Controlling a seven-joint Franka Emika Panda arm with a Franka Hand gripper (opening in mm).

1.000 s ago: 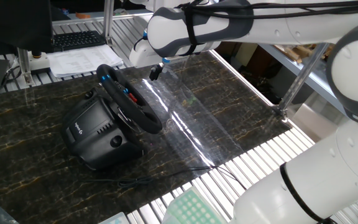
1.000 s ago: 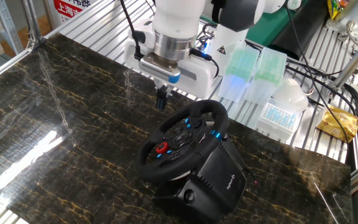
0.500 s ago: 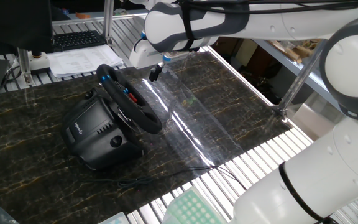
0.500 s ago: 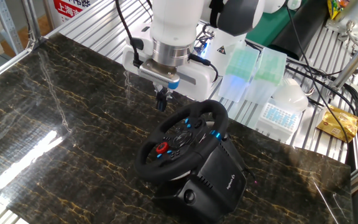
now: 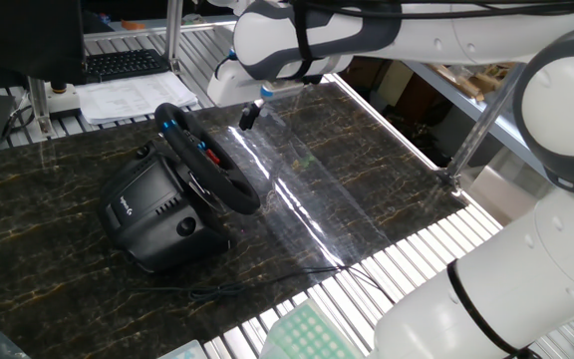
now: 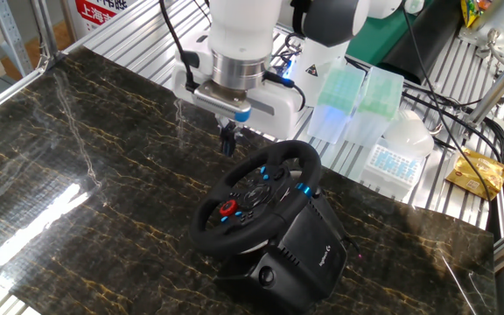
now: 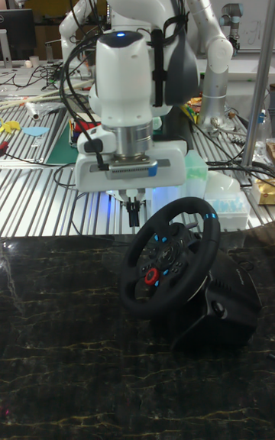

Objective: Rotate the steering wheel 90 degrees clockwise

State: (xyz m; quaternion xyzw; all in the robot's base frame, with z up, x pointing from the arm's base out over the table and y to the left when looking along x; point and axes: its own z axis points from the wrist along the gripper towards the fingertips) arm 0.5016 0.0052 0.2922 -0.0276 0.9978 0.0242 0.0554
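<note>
The steering wheel (image 5: pixel 229 185) (image 6: pixel 250 194) (image 7: pixel 164 258) is a black round rim with blue marks and a red button on its hub. It is tilted on a bulky black housing (image 5: pixel 152 209) (image 6: pixel 315 249) on the dark marble table. My gripper (image 5: pixel 248 117) (image 6: pixel 227 140) (image 7: pixel 134 213) hangs just beyond the rim's upper edge, well above the table. Its fingers are pressed together with nothing between them, and they stay apart from the wheel.
Clear pipette-tip boxes (image 6: pixel 348 96) and a white tub (image 6: pixel 405 140) stand on the slatted bench behind the wheel. A keyboard (image 5: pixel 123 65) and papers (image 5: pixel 118 100) lie beyond the table's far edge. A thin cable (image 5: pixel 227 289) trails from the housing across the marble.
The gripper has stayed almost where it was. The wheel has not turned.
</note>
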